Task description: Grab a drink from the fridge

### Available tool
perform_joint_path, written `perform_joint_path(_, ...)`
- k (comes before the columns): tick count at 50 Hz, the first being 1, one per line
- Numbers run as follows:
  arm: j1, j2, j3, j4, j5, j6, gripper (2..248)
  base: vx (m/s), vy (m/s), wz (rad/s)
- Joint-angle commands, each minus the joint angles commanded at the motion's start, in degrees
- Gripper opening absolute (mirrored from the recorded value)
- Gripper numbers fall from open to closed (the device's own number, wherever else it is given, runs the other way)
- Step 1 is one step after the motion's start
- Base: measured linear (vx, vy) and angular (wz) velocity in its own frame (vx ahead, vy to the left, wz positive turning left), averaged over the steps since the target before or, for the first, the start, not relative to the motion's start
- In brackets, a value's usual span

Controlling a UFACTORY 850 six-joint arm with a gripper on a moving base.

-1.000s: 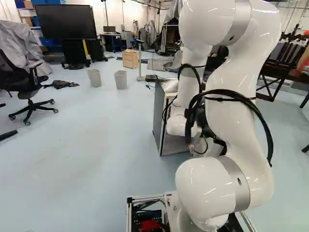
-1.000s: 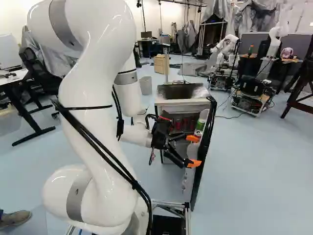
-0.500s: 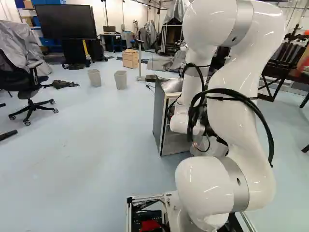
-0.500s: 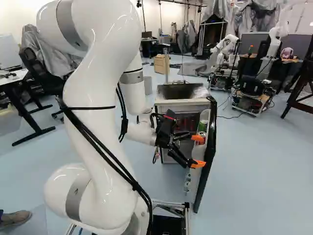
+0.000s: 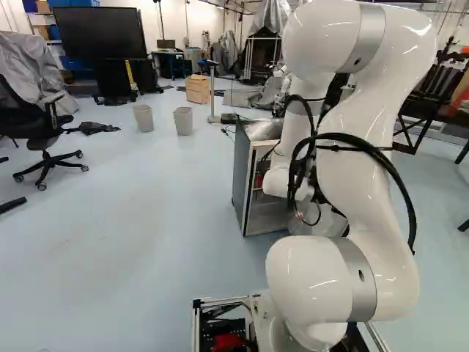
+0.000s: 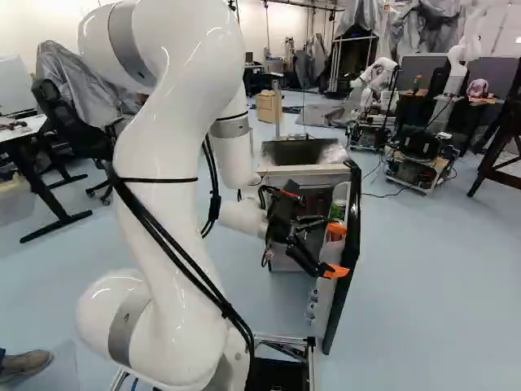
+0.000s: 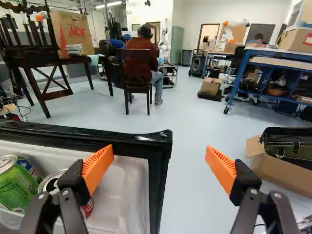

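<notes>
In the right base view my gripper (image 6: 334, 250) is at the inner side of the open fridge door (image 6: 352, 236). Its fingers stand wide apart in the wrist view, and the gripper (image 7: 159, 158) holds nothing. One finger is over the door's white shelf, beside a red can with a silver top (image 7: 51, 181); the other is out past the door's black free edge (image 7: 162, 161). A green can (image 7: 15, 184) and a blue can (image 7: 28, 166) stand farther along that shelf. The fridge body (image 5: 242, 172) is behind the arm in the left base view.
The wrist view shows a seated person beyond the door, a wooden table (image 7: 58, 62), a blue workbench (image 7: 273, 56) and an open cardboard box (image 7: 278, 170) on the floor. Another robot (image 6: 419, 151) stands far right in the right base view. Two bins (image 5: 183, 121) stand left of the fridge.
My arm and open gripper have shifted rightward in both base views, farther along the door. The fridge door has swung slightly wider. The base has not moved.
</notes>
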Motion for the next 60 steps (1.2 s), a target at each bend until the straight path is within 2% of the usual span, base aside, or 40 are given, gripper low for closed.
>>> perform_joint_path(43,-6.41,-3.29,-7.88,0.0,0.0,0.0,247,0.0,0.0,0.0)
perform_joint_path(60,-9.95,-5.13,-12.01,0.0,0.0,0.0,247,0.0,0.0,0.0)
